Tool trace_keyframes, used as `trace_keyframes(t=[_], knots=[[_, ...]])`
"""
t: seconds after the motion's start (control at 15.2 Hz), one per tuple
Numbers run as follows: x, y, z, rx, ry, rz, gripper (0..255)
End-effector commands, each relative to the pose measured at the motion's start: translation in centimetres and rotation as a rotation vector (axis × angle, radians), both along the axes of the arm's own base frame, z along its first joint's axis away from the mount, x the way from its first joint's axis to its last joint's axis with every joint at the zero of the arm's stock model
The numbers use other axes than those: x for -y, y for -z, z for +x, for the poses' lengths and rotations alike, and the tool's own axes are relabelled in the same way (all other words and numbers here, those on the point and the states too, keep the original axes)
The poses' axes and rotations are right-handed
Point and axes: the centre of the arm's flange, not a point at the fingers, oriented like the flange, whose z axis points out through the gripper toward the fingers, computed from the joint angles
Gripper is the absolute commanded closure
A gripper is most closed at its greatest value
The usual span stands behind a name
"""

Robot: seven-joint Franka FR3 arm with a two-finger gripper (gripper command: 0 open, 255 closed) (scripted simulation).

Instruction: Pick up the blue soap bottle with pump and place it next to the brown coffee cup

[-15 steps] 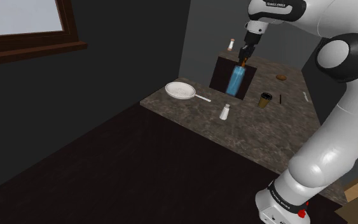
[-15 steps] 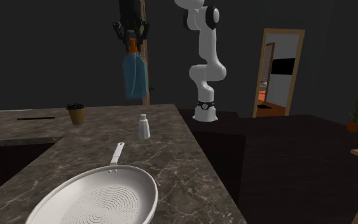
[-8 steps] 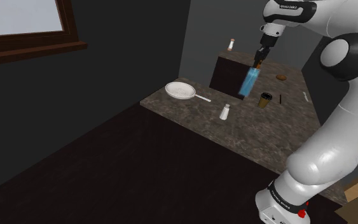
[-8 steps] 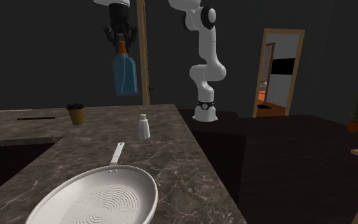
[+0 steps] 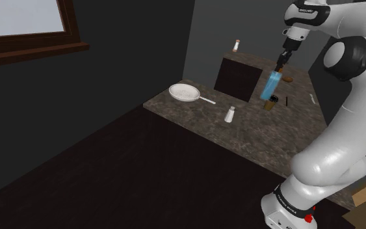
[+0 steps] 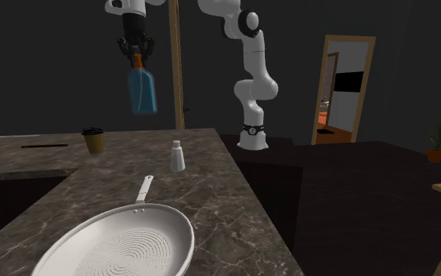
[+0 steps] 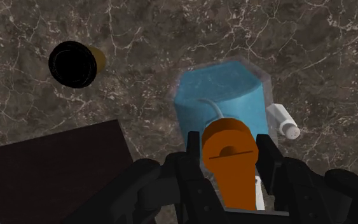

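Observation:
The blue soap bottle point(image 5: 270, 86) with an orange pump hangs in the air above the stone counter, and my gripper point(image 5: 282, 63) is shut on its pump. In the second exterior view the bottle point(image 6: 142, 91) hangs from the gripper point(image 6: 137, 56), high above the counter and to the right of the brown coffee cup point(image 6: 94, 140). In the shoulder view the cup point(image 5: 273, 102) stands on the counter, just below and behind the bottle. From the wrist, the fingers point(image 7: 268, 159) clasp the orange pump point(image 7: 229, 156) over the blue body point(image 7: 219, 97); the cup point(image 7: 75, 63) stands some way off on the counter.
A white frying pan point(image 6: 117, 247) lies on the marble counter point(image 6: 211, 188), a white shaker point(image 6: 178, 156) between it and the cup. A dark sink recess point(image 5: 235, 77) opens beside the cup. A thin dark utensil point(image 5: 287, 101) and a small round item point(image 5: 287, 79) lie beyond.
My gripper has carried the bottle toward the shoulder view's right, from over the dark recess to above the cup. In the second exterior view it moved left.

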Motion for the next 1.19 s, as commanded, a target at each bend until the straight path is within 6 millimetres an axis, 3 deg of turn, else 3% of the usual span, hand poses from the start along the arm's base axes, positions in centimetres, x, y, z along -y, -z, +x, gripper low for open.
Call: trace_keyframes(t=[0.0, 0.86, 1.12], knots=[[2.1, -0.1, -1.5, 0.0, -0.002, 0.0, 255], [16.8, -0.1, -10.9, 0.0, -0.002, 0.0, 255], [16.8, 2.0, -10.9, 0.0, -0.002, 0.0, 255]])
